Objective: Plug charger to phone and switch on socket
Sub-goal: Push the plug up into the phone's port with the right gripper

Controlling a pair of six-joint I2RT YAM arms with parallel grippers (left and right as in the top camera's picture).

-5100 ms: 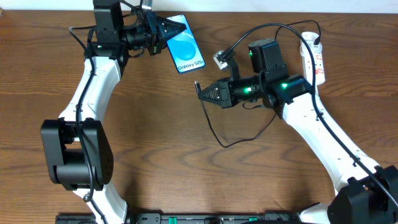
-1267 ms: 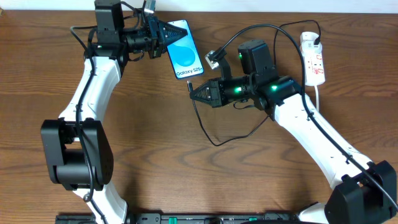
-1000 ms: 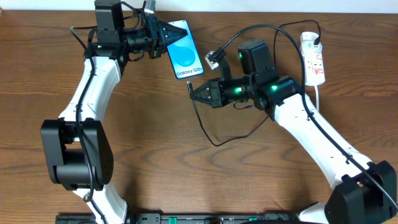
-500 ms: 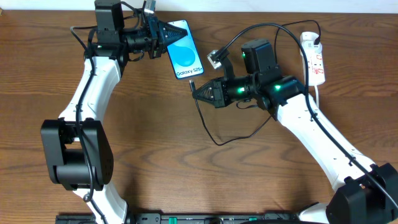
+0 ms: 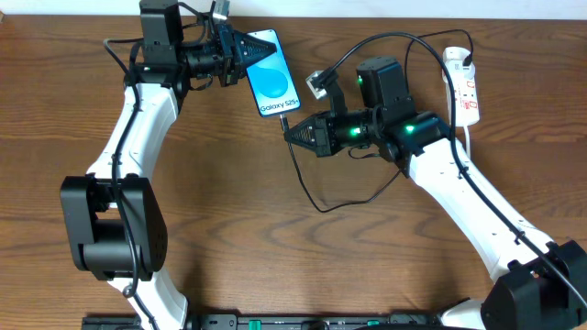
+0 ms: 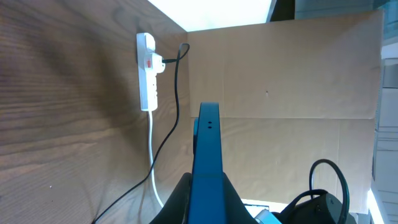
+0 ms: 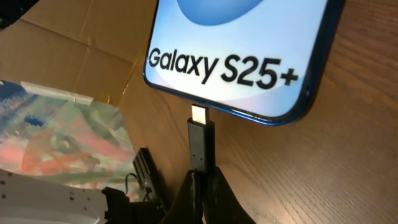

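Observation:
The phone with a bright blue screen and "Galaxy S25+" text is held up over the table's back middle. My left gripper is shut on its top end; the left wrist view shows the phone edge-on between the fingers. My right gripper is shut on the charger's black plug tip, whose metal end sits right at the phone's bottom edge. The black charger cable loops down over the table. The white socket with red switches lies at the back right, also in the left wrist view.
A white cord runs from the socket along the table. Brown cardboard stands behind the table's far edge. A small silver-and-black box on my right arm is near the phone's right side.
My right gripper has moved slightly left with the plug tip, bringing it to the phone's bottom edge. The left gripper and phone have not moved.

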